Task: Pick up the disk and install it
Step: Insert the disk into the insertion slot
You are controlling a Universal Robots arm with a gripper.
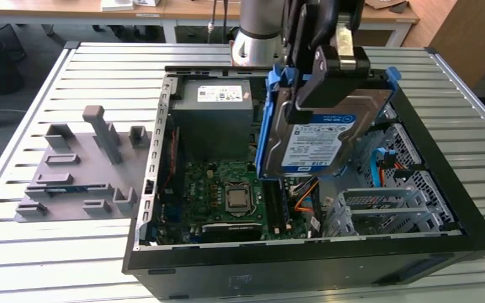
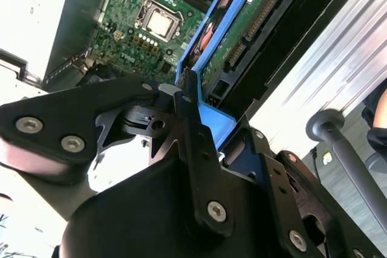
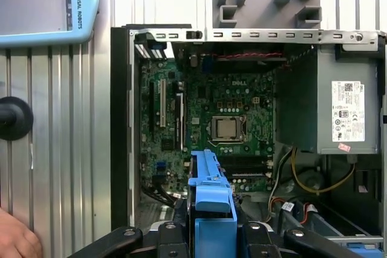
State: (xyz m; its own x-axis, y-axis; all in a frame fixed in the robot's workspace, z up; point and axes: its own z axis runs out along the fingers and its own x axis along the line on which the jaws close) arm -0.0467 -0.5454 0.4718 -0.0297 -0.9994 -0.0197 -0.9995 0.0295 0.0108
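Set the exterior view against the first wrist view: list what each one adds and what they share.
Exterior view adds: the disk's labelled face, tilted above the open computer case, with the gripper clamped on its top edge. First wrist view adds: a person's hand and a blue-edged pendant outside the case. Shared: the motherboard, the power supply, the disk's blue bracket.

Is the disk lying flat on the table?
No, the gripper holds the disk up over the open computer case.
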